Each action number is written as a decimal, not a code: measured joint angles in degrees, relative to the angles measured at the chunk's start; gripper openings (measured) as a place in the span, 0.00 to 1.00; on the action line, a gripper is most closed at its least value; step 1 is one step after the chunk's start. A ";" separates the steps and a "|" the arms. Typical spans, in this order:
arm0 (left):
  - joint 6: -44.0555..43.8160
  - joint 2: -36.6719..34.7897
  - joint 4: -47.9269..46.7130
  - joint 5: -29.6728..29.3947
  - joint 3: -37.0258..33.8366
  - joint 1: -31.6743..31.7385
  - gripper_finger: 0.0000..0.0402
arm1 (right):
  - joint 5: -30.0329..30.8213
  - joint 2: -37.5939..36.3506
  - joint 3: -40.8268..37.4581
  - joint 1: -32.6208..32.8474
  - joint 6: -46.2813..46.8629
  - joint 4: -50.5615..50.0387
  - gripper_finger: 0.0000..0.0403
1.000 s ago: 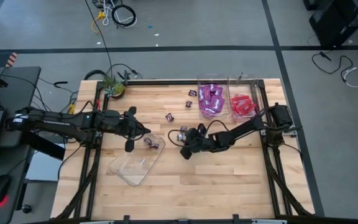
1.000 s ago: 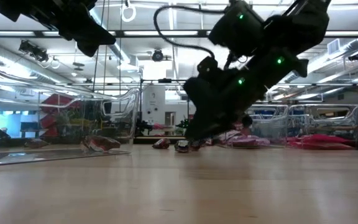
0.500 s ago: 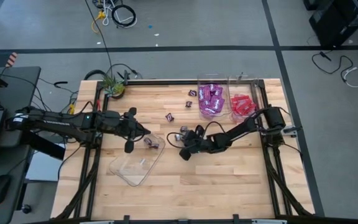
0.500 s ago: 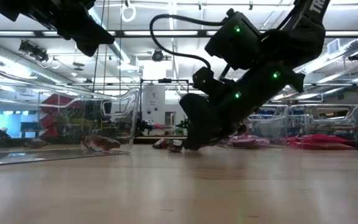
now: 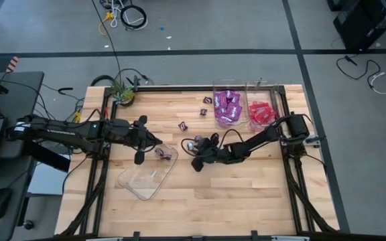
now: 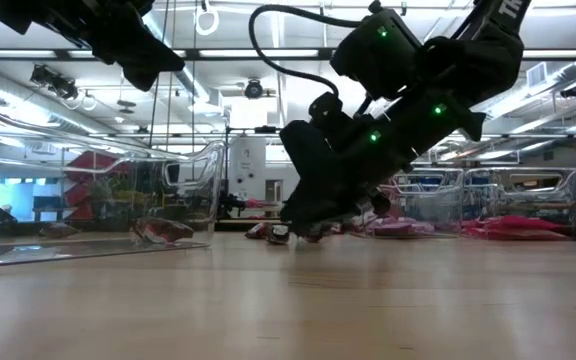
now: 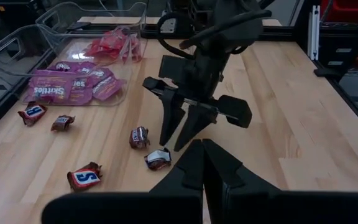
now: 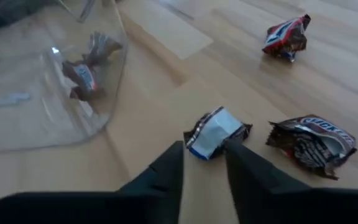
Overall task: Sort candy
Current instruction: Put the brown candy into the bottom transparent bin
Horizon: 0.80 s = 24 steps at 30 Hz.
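Note:
Loose dark brown wrapped candies lie on the wood mid-table (image 5: 196, 140). My right gripper (image 8: 204, 149) is open and low, its fingertips on either side of the near end of a brown-and-white piece (image 8: 216, 134). In the left wrist view it (image 7: 171, 145) stands over that piece (image 7: 158, 158). A second piece (image 8: 309, 143) lies beside it and a third (image 8: 288, 36) farther off. My left gripper (image 7: 204, 163) is shut and empty, hovering over the far corner of a clear tray (image 5: 146, 175) that holds brown pieces (image 5: 163, 152). My right gripper comes at the brown-and-white candy slanting down from the table's right. One fingertip (image 8: 230, 144) lies at the wrapper's edge (image 8: 224, 138). I cannot tell whether it touches the wrapper. The candy lies flat on the table.
A clear tray of purple packets (image 5: 226, 107) and one of red packets (image 5: 260, 112) stand at the far right edge. Two more brown pieces (image 5: 207, 100) lie near them. A potted plant (image 5: 121, 94) sits at the far left corner. Bare wood stretches along the near side.
My right gripper has crept toward the table's left, staying low over the loose brown candies. The brown-and-white candy has shifted a little the same way; the other candies have kept their places.

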 joint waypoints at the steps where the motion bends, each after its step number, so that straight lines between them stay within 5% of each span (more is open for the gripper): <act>1: -0.01 0.00 0.00 0.00 0.00 0.00 0.00 | 0.41 0.00 0.00 0.01 0.13 0.23 0.31; 7: 0.01 1.07 0.23 -0.06 0.00 0.00 0.00 | 1.16 2.23 0.52 -0.96 1.33 1.61 0.53; 11: 0.06 2.76 0.12 -0.36 0.00 0.00 0.00 | 1.50 5.05 1.90 -1.47 -0.45 1.57 0.55; 15: 0.18 4.52 -0.04 -0.83 0.00 -0.02 0.00 | 2.63 6.93 3.21 -1.45 -2.41 1.88 0.42; 21: 0.33 6.07 0.19 -0.90 0.00 -0.02 0.00 | 3.46 7.09 3.61 -0.81 -8.14 1.83 0.05; 24: 0.36 6.14 0.35 -0.92 0.00 -0.02 0.00 | 2.79 6.58 3.56 -0.46 -9.88 1.65 0.04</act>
